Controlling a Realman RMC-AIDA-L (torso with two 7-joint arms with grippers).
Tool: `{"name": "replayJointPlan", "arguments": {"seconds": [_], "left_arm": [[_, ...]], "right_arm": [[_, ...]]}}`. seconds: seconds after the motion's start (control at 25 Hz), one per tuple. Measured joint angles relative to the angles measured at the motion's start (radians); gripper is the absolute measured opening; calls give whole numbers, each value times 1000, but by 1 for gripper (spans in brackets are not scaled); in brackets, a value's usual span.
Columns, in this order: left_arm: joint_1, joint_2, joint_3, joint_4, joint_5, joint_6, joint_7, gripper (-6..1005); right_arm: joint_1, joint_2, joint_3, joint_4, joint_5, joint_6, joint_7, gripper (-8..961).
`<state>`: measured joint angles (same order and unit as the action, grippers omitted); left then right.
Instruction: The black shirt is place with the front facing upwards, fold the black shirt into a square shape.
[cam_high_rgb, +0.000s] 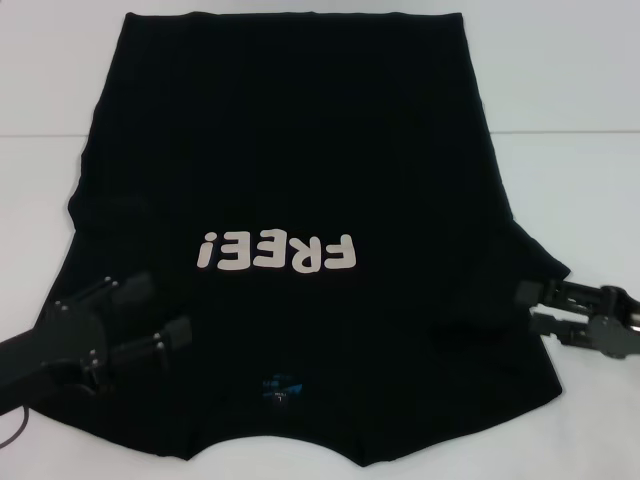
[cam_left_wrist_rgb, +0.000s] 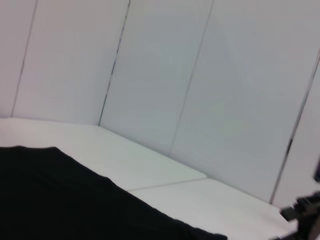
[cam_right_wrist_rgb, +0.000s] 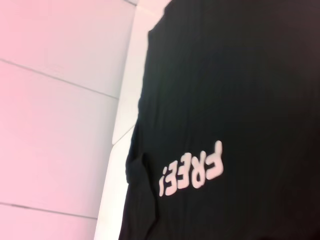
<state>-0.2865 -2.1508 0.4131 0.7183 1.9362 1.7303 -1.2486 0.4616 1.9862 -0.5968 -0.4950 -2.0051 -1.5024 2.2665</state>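
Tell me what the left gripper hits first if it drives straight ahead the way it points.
The left gripper points inward across the black shirt; it would likely pass above the shirt's cloth near the white lettering, though its height is unclear.

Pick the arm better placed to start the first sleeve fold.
Right, marginally. The right gripper is at the shirt's sleeve edge; the left gripper sits inboard over the cloth.

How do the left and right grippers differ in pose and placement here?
The left gripper lies over the black shirt, near its collar end on the robot's left; the right gripper sits at the shirt's edge by the sleeve. The left gripper's fingers are spread wide, while the right gripper's fingers stand closer together, apparently open. Both are low and point inward toward the shirt.
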Motion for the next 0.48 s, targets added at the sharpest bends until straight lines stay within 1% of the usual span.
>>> {"name": "replayJointPlan", "arguments": {"seconds": [0.16,0.4,0.48], "left_arm": [[0,-3,-16,-10,-11,-11,7,906],[-3,-2,-16,-12,-28,-22,14,905],[-3,-2,-16,-12,-34,-23,18,906]], "right_arm": [[-13,0,37,50,0,27,7,766],[-1,-2,33,82,-5,105,57,866],[5,-1,30,85,-5,127,68,866]]}}
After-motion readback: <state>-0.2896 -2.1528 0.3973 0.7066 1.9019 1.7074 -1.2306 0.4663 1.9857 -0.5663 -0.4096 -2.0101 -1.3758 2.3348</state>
